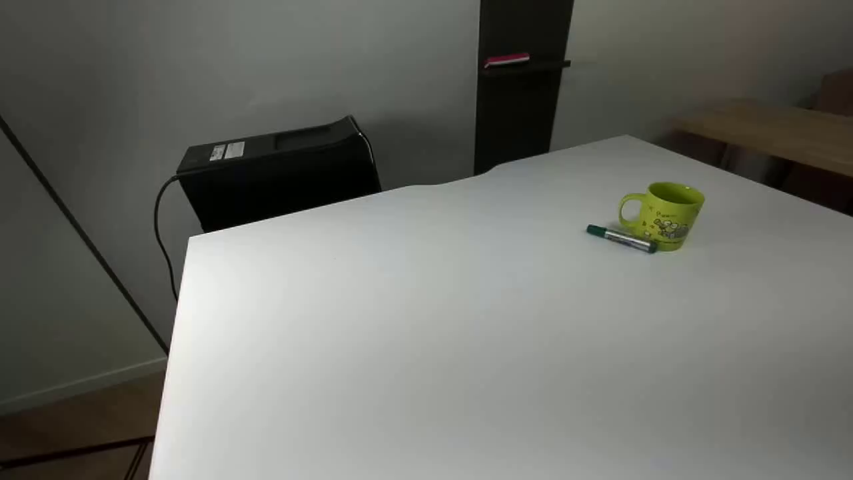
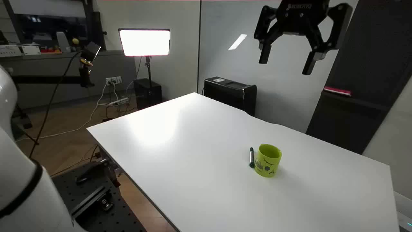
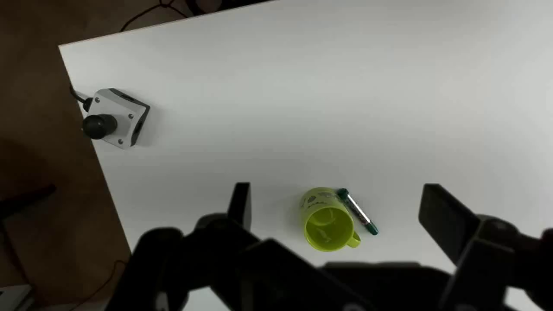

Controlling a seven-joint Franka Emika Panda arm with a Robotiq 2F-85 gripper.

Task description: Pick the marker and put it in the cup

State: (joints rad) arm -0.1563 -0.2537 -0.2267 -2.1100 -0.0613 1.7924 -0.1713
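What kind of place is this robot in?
Probably a robotics lab, though I can't be sure. In an exterior view you can see a white robot arm, a bright light panel on a stand, and a dark plate dotted with holes.
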